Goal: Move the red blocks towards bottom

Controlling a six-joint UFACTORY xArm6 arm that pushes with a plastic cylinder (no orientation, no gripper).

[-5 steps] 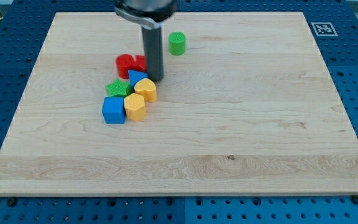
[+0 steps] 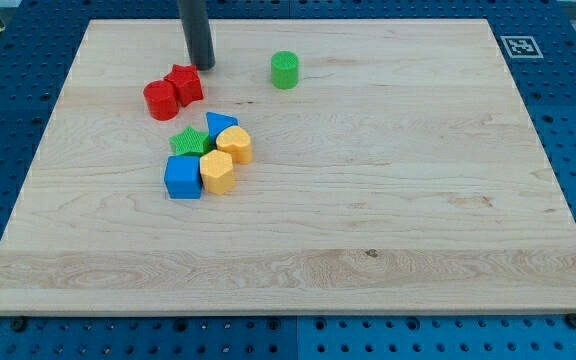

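Two red blocks lie touching at the upper left of the board: a red cylinder [image 2: 160, 101] and a red star-like block [image 2: 184, 84] to its upper right. My tip [image 2: 203, 66] stands just to the upper right of the red star block, close to it; I cannot tell whether it touches. Below the red blocks is a cluster: a green star block [image 2: 188, 142], a blue triangular block [image 2: 220, 124], two yellow blocks [image 2: 235, 144] [image 2: 216, 172] and a blue cube [image 2: 182, 178].
A green cylinder [image 2: 285, 70] stands alone to the right of my tip. The wooden board [image 2: 388, 220] rests on a blue perforated table. A marker tag [image 2: 519, 46] sits at the board's top right corner.
My tip moved up and to the left, from beside the blue triangular block to above the red pair. The two red blocks shifted left and slightly up, away from the cluster.
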